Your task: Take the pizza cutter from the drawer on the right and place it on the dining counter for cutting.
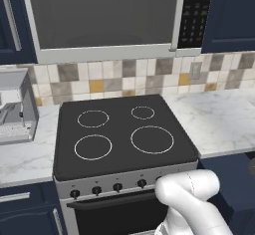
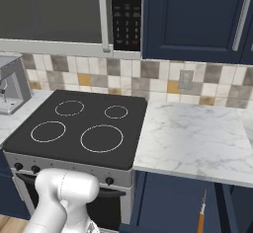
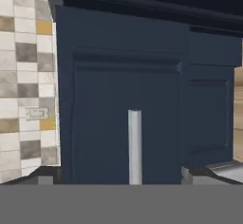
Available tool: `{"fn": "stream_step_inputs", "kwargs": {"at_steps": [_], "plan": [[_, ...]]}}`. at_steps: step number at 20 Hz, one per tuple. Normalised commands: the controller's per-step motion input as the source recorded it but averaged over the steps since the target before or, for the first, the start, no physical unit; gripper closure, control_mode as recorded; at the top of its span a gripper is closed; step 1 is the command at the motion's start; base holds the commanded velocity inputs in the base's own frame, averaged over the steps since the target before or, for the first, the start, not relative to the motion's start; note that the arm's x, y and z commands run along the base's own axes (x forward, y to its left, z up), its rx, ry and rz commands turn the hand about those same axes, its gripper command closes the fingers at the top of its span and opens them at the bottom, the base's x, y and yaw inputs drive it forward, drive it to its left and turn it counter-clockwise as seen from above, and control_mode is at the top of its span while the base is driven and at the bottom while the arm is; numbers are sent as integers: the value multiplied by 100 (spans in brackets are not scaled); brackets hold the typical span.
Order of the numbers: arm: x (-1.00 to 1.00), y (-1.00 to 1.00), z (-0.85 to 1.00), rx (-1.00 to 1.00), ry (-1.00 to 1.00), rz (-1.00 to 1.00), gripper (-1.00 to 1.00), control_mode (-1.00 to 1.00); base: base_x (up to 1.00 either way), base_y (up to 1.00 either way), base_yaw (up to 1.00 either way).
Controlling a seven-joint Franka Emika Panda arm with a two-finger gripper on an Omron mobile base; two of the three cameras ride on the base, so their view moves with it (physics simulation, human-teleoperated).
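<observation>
Navy-blue cabinetry was what your hand camera looked at: a navy wall cabinet door (image 3: pixel 104 104) with an upright silver bar handle (image 3: pixel 135 147), and mottled tile backsplash (image 3: pixel 23 76) beside it. The two-finger gripper (image 3: pixel 118 180) had its small dark fingertips (image 3: pixel 46 180) spread wide apart, close to as far as they go, with nothing between them.

From the right base camera you could see a thin tool with a stubby orange-brown wooden handle (image 2: pixel 201 222) low down, under the front edge of the white grey-veined marble worktop (image 2: pixel 197 138), to the right of the black glass cooktop (image 1: pixel 122 132). That was most likely the pizza cutter, though its blade was too small to make out. It lay against the navy-blue drawer (image 2: pixel 168 202), which seemed to be pulled out beneath the worktop; you could not tell for sure how far.

The white arm (image 1: pixel 191 199) was folded low in front of the oven, and the hand was aimed up at the cabinets, not down at the tool. You were therefore at the reaching step, with the pick not yet made.

Your next move called for tipping the hand downward, bringing it over the wooden handle, lining the open fingers across it and lowering before closing. Carrying it to the dining counter would follow, probably with a drive of the base.
</observation>
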Motion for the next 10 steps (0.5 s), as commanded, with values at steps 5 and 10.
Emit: {"fn": "stream_step_inputs", "kwargs": {"at_steps": [5,10], "plan": [[-51,0,90,0,0,0,-100,-100,0,0,0],[-49,0,93,0,0,-1,-100,-100,0,0,0]]}}
